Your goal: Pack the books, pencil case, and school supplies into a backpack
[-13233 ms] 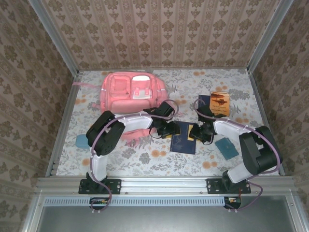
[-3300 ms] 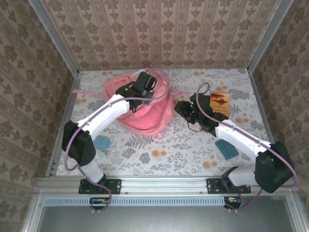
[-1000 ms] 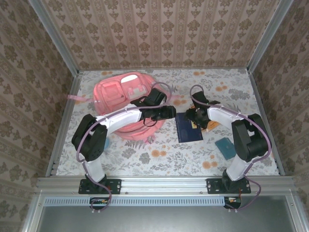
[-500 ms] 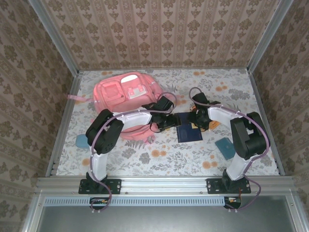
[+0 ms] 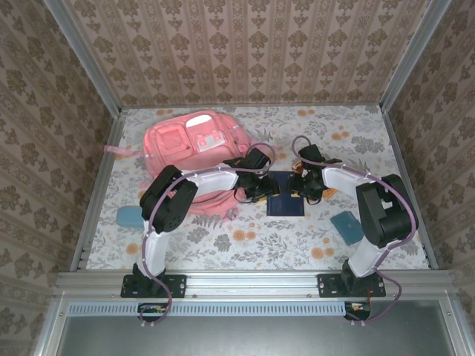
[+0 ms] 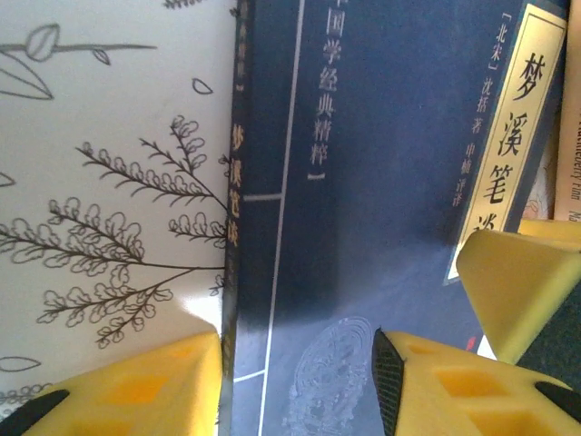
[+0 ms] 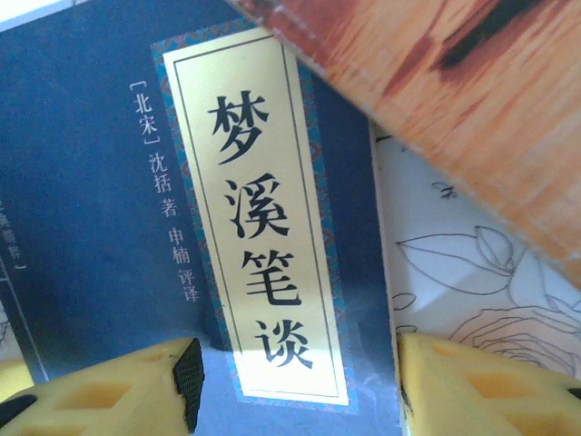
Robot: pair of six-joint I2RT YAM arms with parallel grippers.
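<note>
Navy book (image 5: 286, 203) lies flat on the floral table (image 5: 245, 245), seen from the top, between my two grippers. Left gripper (image 5: 261, 194) is at its left edge and right gripper (image 5: 301, 191) at its right edge. The backpack (image 5: 194, 148) sits to the far left of the book, and my left arm crosses its near side. Teal square (image 5: 347, 227) lies on the table near the book's right. Light-blue item (image 5: 128, 216) lies at the table's left side, well apart.

Left wrist: my yellow fingers (image 6: 127, 386) stand apart, straddling the book's spine. One is over the table, the other over the cover. Nothing pinched.

Right wrist: fingers (image 7: 100, 391) also parted, astride the book's other edge, beside its yellow title strip (image 7: 254, 218). Nothing grasped. Orange booklet (image 7: 454, 100) covers the book's upper corner.
</note>
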